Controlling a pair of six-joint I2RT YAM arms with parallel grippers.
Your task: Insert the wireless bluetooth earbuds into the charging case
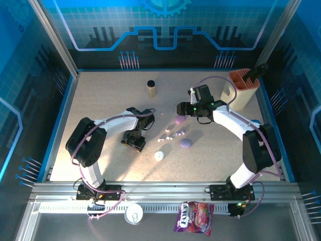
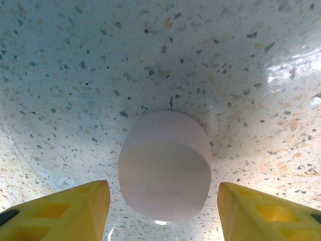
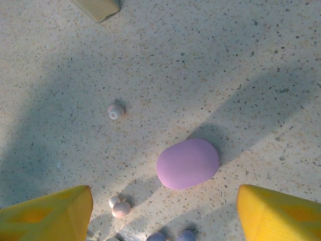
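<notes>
White left arm [image 1: 113, 122] bent low, gripper [image 2: 164, 201] straddling pale case [image 2: 164, 160]

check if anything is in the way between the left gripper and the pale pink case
Nothing visible is. In the left wrist view the pale pink case lies on bare table, right between the fingers of the open left gripper, with an open gap on each side.

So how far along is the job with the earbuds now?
Nothing looks done: the earbuds lie loose near the closed purple case. In hand: the open left gripper straddles a pale pink case without touching it. Left: opening a case and inserting every bud.
</notes>
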